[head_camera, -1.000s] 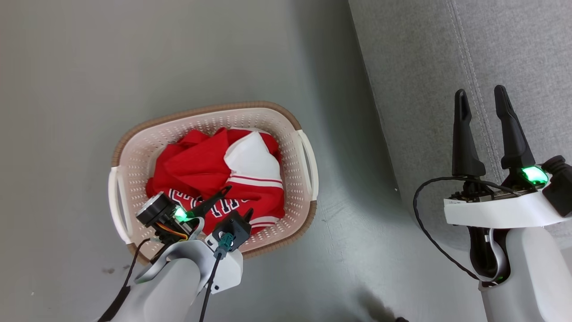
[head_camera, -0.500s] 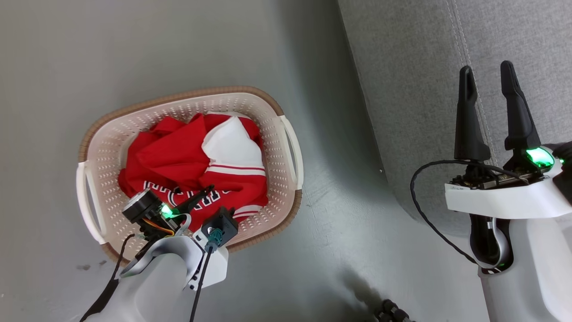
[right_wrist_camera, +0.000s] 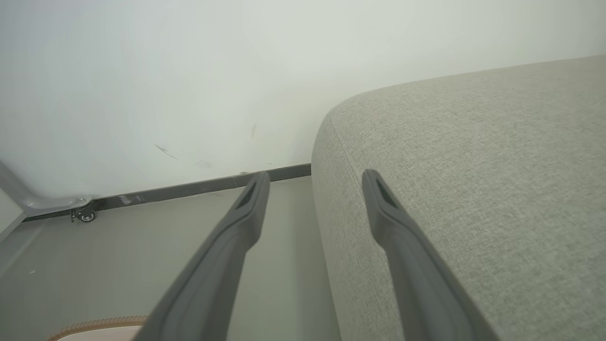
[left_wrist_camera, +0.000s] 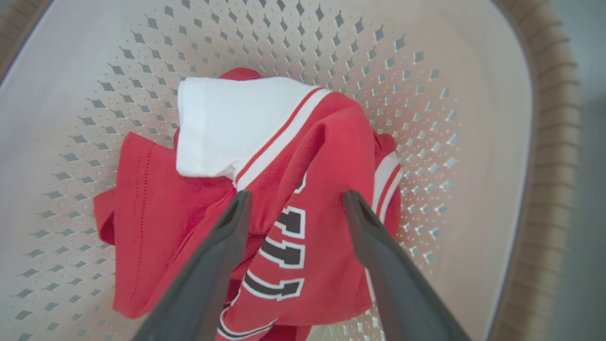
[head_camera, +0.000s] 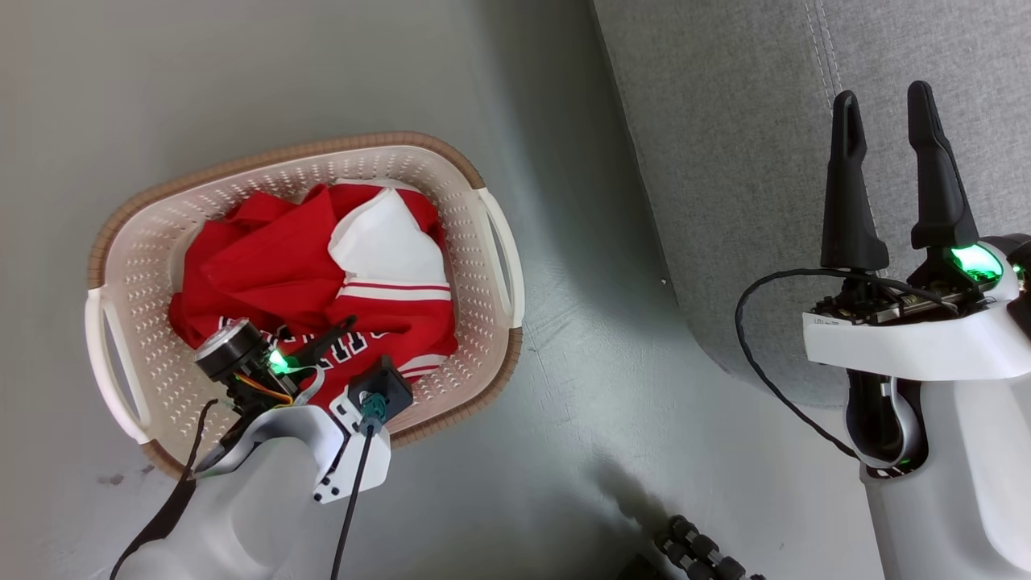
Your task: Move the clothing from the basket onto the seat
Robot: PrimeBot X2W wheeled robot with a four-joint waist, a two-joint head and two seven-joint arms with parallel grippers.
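Head view: the clothing (head_camera: pixel 314 274) lies in a red-and-white heap inside the basket (head_camera: pixel 266 157), which stands on the grey floor (head_camera: pixel 242 64) well apart from the seat (head_camera: pixel 725 161). The left gripper (head_camera: pixel 366 348) hangs low over the near side of the heap with its fingers spread. The right gripper (head_camera: pixel 882 95) is held up over the seat's edge, its fingers also parted and holding nothing. No garment lies on the part of the seat that shows.

Left wrist view: the left gripper (left_wrist_camera: pixel 297 196) has its two dark fingers wide apart on either side of a raised red fold that carries dark lettering. A white panel with striped trim lies just beyond the tips. I cannot tell whether the tips touch the cloth; nothing is pinched.

Right wrist view: the right gripper (right_wrist_camera: pixel 315 177) points along the seat's (right_wrist_camera: pixel 473 166) rounded edge toward a pale wall (right_wrist_camera: pixel 189 71), fingers apart and empty.

Judged from this, no transfer is done. The whole heap has yet to be gripped, lifted out of the basket and carried across to the seat.
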